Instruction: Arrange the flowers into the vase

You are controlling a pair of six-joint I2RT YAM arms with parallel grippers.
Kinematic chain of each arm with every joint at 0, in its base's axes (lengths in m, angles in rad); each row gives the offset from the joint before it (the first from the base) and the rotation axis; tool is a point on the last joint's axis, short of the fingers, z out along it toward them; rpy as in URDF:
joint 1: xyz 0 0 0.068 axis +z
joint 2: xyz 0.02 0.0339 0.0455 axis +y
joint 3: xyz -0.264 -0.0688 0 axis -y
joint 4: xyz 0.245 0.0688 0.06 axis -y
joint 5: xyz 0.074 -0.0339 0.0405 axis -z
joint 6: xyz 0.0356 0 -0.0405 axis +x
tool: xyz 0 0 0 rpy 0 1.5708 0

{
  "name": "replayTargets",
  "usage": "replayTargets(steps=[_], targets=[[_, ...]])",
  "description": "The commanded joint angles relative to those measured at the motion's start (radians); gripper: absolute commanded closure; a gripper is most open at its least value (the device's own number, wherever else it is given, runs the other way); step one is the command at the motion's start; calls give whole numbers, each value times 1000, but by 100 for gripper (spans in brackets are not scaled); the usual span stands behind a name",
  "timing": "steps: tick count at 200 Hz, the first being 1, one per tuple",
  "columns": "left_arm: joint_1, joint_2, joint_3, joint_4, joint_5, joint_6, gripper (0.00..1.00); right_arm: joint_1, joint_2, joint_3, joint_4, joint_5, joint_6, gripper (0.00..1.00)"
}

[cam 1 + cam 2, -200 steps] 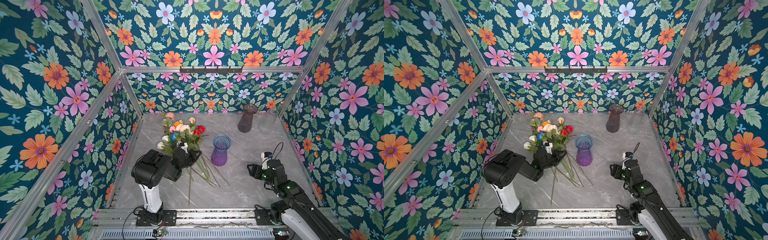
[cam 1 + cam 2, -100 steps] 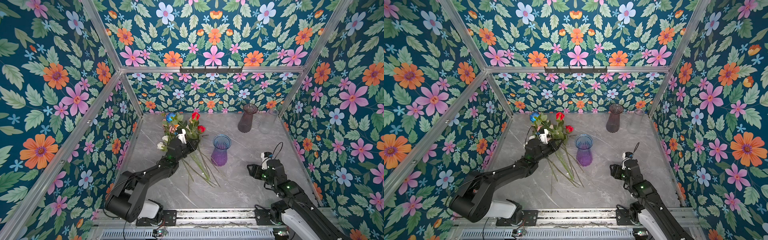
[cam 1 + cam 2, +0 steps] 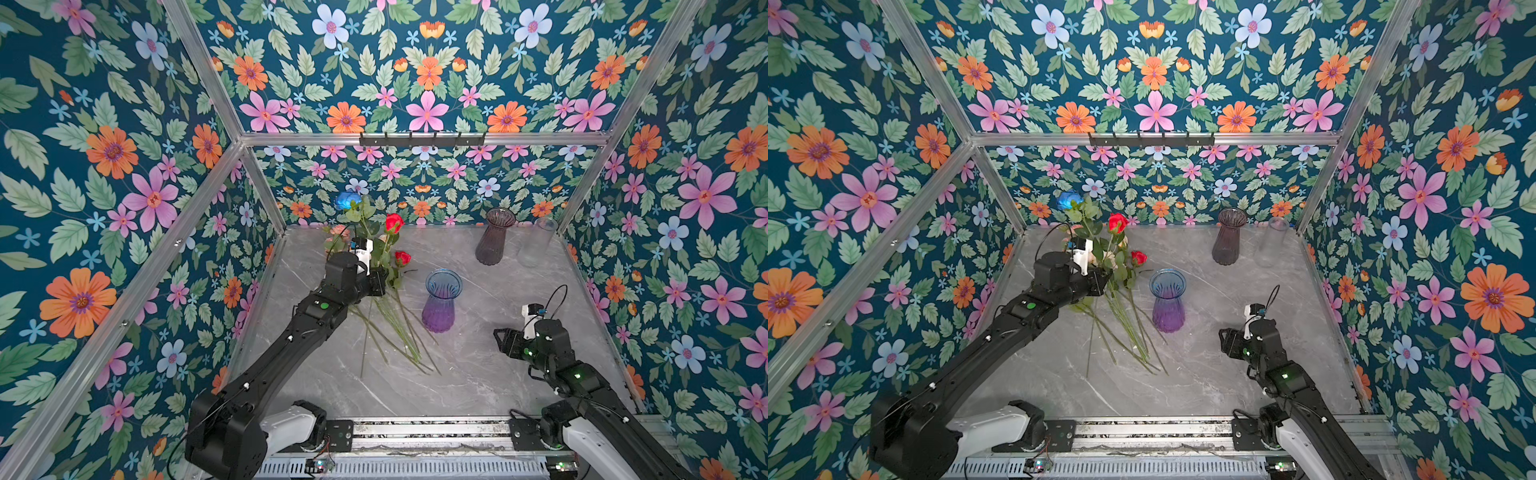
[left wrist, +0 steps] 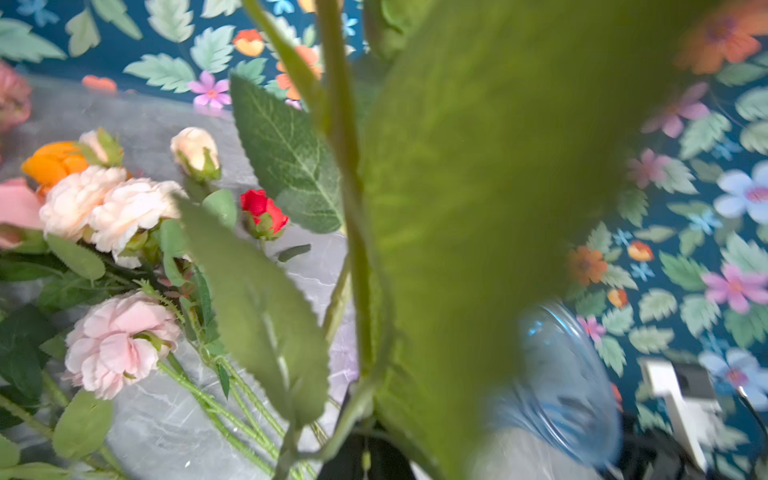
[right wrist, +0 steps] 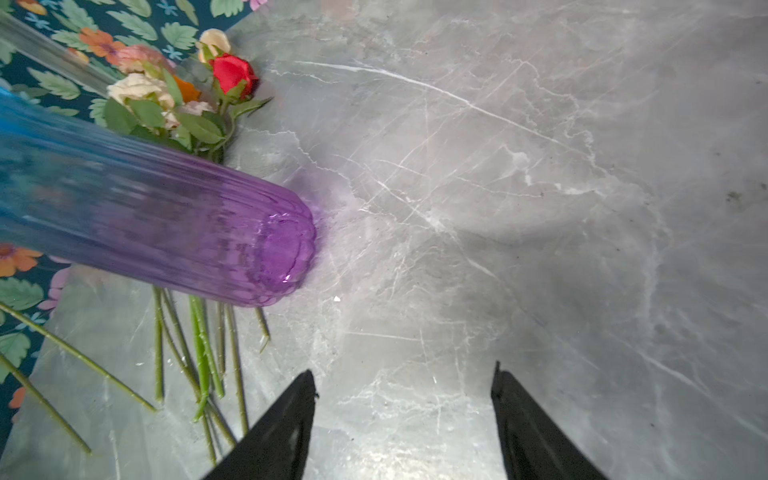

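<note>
We are clamping the left end effector (image 3: 379, 282) tight on the lifted stems (image 4: 353, 199), which are standing up out of it over the back-left part of the counter (image 3: 478, 374). The blue rose (image 3: 346, 200) and a red rose (image 3: 393, 222) are riding high above it and appear to be their heads. The rest of the flowers (image 4: 120, 208) are lying in a loose pile on the counter beneath and beside that end effector. Their bare stem ends (image 3: 395, 336) are fanning toward the front edge, just left of the blue-and-purple vase (image 3: 442, 301), which is standing upright and empty. A smoky vase (image 3: 494, 237) and a clear vase (image 3: 538, 241) are standing by the back wall, well apart from it. We are holding the right end effector (image 5: 401, 376) with its jaws apart and empty, low over bare counter near the vase's foot.

We are judging these flowers to be light, with springy stems, and with heads and leaves that are likely catching on their neighbours. One big leaf (image 4: 478, 187) is blocking most of the left wrist view. The best hold is looking like the bare lower stem, below the leaves, leaving the tail free to enter the mouth. The vase is looking like thin ribbed glass: slippery, breakable and narrow-footed, so a sideways push from a stem could be tipping it. Steadying it at the waist with the free end effector is seeming wise.
</note>
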Motion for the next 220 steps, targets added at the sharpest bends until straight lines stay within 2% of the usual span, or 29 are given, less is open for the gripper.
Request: replayTargets(steps=[1,20,38,71,98,129,151,176,220], targets=[[-5,-50,46,-121,42,101,100,2,-56,36,40,-103,-19,31],[-5,-61,107,-225,8,122,100,6,-59,106,57,-164,-12,31],[-7,-49,152,-294,51,147,100,20,13,227,53,-271,-40,32],[-23,-89,132,-250,173,153,100,186,149,459,75,-314,-123,30],[-32,-121,120,-220,206,143,100,219,329,594,187,-424,-59,31],[-34,-147,100,-196,210,117,100,238,471,666,366,-464,40,37],[-36,-154,85,-183,216,105,100,304,550,733,389,-461,8,44],[-37,-157,72,-157,243,83,100,386,631,791,395,-442,-37,45],[-37,-182,61,-109,273,31,100,427,734,815,524,-459,-1,46]])
